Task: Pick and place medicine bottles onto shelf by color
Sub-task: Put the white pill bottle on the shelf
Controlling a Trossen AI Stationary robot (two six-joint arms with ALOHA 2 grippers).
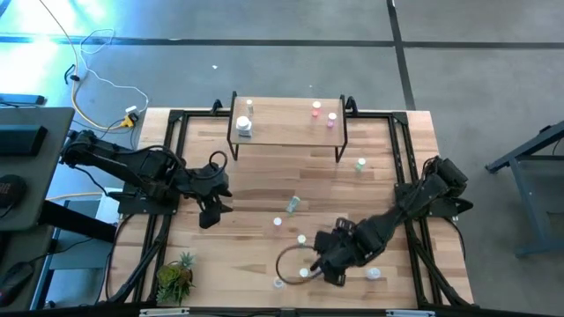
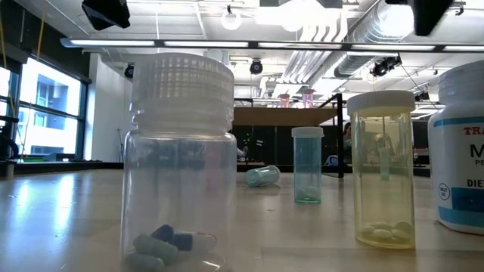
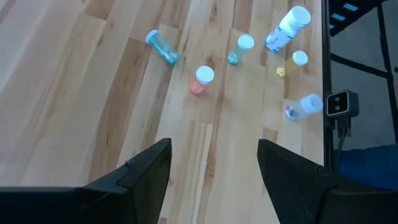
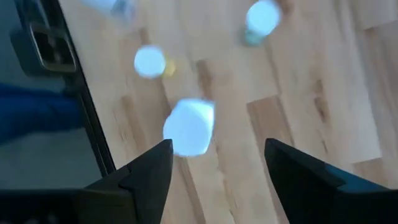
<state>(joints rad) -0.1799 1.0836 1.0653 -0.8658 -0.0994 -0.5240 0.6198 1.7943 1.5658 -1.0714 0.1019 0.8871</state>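
Bottles [image 1: 293, 204] lie scattered on the counter's [image 1: 264, 176] near half, while several already stand sorted on the shelf [image 1: 286, 132]. Right gripper [image 1: 333, 271], fingers apart, hangs over a white-capped one, probably lining up a grasp. Left gripper [image 1: 210, 216] waits, fingers spread, empty.

Shelf [image 1: 286, 132] middle bare between bottles at both ends; open tabletop [image 1: 264, 180] before it; bottle cluster [image 1: 300, 239] crowds near edge.
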